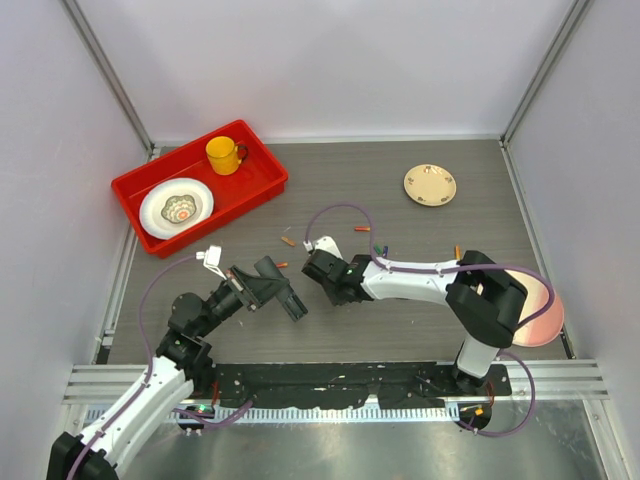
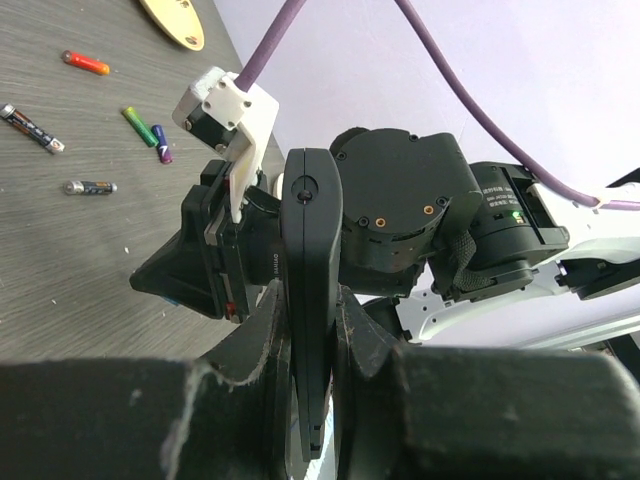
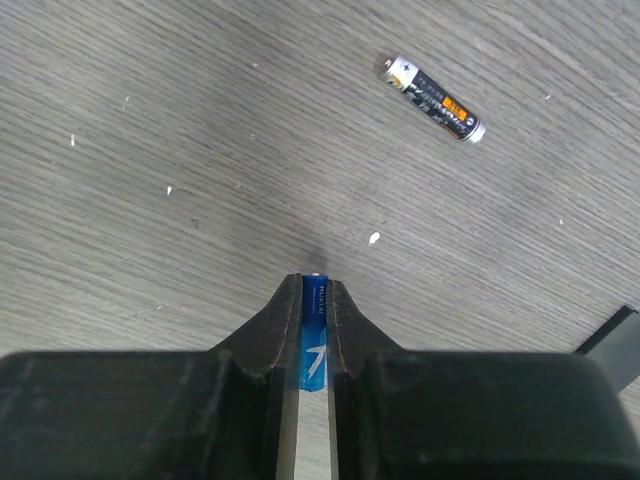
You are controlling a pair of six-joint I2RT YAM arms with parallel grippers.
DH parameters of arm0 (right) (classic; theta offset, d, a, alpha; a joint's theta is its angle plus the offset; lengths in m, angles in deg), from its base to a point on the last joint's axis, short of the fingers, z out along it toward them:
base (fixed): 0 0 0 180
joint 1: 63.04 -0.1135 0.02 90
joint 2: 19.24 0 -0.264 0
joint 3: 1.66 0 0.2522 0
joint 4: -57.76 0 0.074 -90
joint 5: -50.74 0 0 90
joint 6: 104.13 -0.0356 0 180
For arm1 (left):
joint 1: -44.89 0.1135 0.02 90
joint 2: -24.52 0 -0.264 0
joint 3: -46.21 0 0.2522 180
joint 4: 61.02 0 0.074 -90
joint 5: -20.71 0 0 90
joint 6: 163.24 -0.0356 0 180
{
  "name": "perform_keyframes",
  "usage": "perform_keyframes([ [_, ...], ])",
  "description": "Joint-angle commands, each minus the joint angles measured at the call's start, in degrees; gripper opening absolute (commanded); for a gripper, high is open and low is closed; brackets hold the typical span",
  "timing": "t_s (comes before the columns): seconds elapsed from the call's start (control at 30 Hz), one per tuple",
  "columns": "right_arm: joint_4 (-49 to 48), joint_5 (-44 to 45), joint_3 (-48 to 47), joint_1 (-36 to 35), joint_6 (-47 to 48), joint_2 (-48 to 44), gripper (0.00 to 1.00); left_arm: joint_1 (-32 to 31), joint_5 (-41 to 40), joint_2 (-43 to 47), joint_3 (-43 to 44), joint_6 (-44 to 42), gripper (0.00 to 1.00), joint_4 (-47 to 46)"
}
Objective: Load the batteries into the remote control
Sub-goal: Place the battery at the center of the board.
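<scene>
Big stuff first: grey wood-grain table (image 1: 400, 210) with a red tray (image 1: 258, 172) in the far left corner. It holds a white dish (image 1: 177, 208) and a yellow mug (image 1: 224, 155). There's a pink plate (image 1: 543, 310) at the right edge, half behind the right arm, and a small cream plate (image 1: 430, 184) far right.

The two arms meet near the middle of the table, nose to nose. The left gripper (image 2: 310, 310) is clamped tight on the remote control (image 2: 310, 240), which sticks out past the fingers, seen edge-on, lifted off the table. The right gripper (image 3: 314, 288) is just beyond it, pinching a blue battery (image 3: 313, 345) lengthwise between its fingers, tip pointing out over the table.

The other batteries are loose on the table beyond the grippers: orange-red one (image 2: 85, 63), green one (image 2: 138, 125) touching a purple one (image 2: 160, 143), and two dark ones (image 2: 32, 127) (image 2: 90, 187).
</scene>
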Motion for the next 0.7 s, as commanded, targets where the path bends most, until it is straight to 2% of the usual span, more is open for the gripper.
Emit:
perform_keyframes([
  [0.0,4.3,-1.6,-3.5,0.2,-1.6,0.9,0.01,0.2,-0.2,0.6,1.5,-1.0,0.00,-1.6],
  [0.33,4.8,-4.1,-3.1,0.8,-1.7,2.7,0.09,0.2,0.1,0.2,1.5,-1.2,0.00,-1.8],
  [0.53,4.7,-4.8,-2.7,1.2,-1.7,2.2,0.23,0.2,0.3,-0.3,1.6,-1.3,0.00,-2.0],
  [0.67,5.0,-5.8,-2.6,1.8,-1.8,1.5,0.25,0.2,0.4,-0.5,1.6,-1.4,0.01,-2.1],
])
